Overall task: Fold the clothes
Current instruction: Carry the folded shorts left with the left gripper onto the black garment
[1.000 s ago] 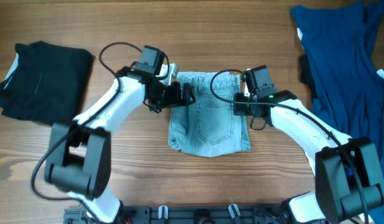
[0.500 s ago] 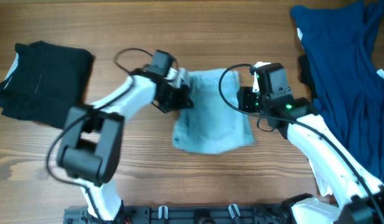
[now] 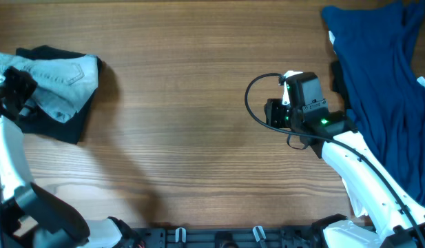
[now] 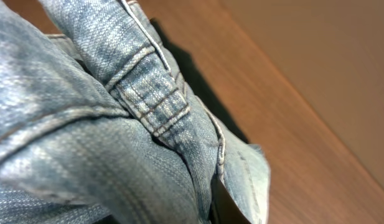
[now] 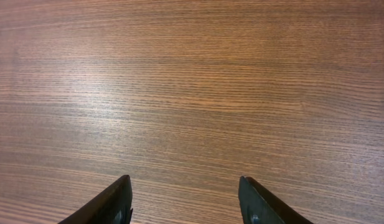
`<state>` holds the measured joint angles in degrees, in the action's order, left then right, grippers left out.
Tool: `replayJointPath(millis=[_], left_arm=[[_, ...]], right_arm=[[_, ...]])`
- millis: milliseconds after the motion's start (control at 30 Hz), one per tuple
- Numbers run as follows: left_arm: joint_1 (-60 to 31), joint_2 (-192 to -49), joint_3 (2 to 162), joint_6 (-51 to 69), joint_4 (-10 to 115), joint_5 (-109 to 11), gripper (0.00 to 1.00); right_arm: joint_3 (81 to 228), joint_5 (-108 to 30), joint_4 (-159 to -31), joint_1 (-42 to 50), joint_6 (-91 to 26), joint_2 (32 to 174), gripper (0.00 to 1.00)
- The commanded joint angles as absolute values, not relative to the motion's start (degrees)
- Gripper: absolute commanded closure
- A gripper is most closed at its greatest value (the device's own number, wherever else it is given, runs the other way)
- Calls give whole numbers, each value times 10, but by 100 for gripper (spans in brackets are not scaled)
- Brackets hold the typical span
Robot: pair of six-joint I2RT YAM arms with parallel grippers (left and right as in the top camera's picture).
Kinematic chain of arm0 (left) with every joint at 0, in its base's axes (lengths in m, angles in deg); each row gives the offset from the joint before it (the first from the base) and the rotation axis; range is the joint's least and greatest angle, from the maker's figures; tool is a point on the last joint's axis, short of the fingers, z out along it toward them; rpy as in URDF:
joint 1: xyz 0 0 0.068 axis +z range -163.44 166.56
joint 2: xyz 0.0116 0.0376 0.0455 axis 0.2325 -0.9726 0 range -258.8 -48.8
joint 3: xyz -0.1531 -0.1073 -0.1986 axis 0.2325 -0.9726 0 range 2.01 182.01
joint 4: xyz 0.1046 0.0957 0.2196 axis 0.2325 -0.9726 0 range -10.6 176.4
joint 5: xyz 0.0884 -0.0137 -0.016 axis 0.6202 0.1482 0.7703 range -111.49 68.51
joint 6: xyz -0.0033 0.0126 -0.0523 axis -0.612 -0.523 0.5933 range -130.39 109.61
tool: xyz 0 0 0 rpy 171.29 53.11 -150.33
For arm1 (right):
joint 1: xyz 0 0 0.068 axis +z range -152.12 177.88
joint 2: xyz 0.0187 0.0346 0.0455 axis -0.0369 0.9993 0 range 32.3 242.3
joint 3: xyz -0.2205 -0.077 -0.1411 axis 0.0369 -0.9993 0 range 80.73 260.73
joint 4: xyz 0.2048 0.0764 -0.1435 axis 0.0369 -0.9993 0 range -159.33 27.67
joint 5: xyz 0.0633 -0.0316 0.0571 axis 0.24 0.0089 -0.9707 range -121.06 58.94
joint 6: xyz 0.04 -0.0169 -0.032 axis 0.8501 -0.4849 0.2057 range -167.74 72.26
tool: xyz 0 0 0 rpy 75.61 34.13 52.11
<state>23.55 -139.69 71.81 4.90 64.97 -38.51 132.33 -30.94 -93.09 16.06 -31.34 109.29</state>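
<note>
While the left gripper clamps the denim shorts, apparently stacking them on the black garment beneath, the right gripper gapes empty.

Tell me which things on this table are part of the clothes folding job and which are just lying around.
Part of the job:
denim shorts, bunched on the black garment
navy garment, right edge

Just there:
wooden table
right arm's looped black cable
</note>
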Motion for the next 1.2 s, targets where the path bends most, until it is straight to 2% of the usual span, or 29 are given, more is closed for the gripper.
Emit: replayJointPath(millis=[0,100,200,233,367,433,500,700,833,867,900,933,1000,1067,1100,1133,1167], left_arm=[[253,-1408,725,37,675,-417,87],[250,-1408,725,64,774,-517,96],[247,-1407,730,68,939,-566,96],[247,-1407,735,65,948,-566,96],[243,-1438,733,-44,778,-564,95],[244,-1494,733,-59,664,-560,89],[246,-1527,733,-59,573,-560,89],[259,-1521,733,-58,520,-549,81],[310,-1460,733,-50,521,-540,73],[321,-1448,733,-47,524,-525,62],[332,-1438,733,-32,527,-507,26],[341,-1430,733,-18,532,-492,12],[349,-1423,733,-2,541,-466,5],[344,-1417,733,1,547,-528,7],[338,-1411,733,2,564,-596,15],[332,-1408,733,2,576,-639,28],[325,-1406,733,4,582,-650,64]], right_arm=[[1334,-305,-932,158,-311,1086,44],[1334,-305,-932,158,-311,1086,44],[1334,-307,-937,158,-311,1086,44],[1334,-307,-944,158,-311,1086,44],[1334,-307,-950,158,-311,1086,44],[1334,-307,-949,158,-313,1086,43],[1334,-307,-950,158,-312,1086,43],[1334,-306,-950,158,-319,1086,43],[1334,-306,-953,158,-328,1086,41],[1334,-306,-953,158,-328,1086,41],[1334,-306,-953,158,-328,1086,40],[1334,-306,-953,158,-328,1086,40],[1334,-306,-955,158,-328,1086,40],[1334,-306,-955,158,-328,1086,39],[1334,-306,-955,158,-328,1086,39],[1334,-306,-955,158,-328,1086,39],[1334,-306,-954,158,-328,1086,39]])
